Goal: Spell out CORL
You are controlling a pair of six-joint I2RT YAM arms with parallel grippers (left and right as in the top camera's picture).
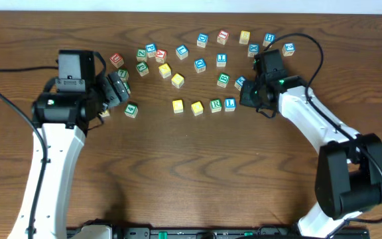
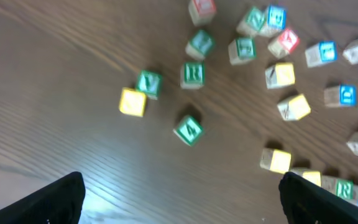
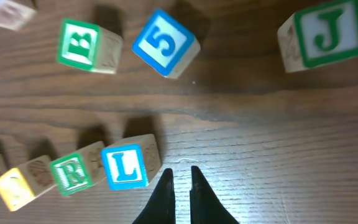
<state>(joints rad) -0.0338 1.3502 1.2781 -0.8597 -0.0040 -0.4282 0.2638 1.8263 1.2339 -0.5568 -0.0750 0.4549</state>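
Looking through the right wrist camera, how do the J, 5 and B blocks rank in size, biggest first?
1. J block, clearly largest.
2. Then the 5 block and B block, too alike to rank.
Nearness to the camera may explain the J's lead.

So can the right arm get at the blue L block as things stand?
Probably yes. The right pincer sits just beside the L block, on its free side, with only bare table between them. Its jaws are shut, though, so they would have to open before gripping.
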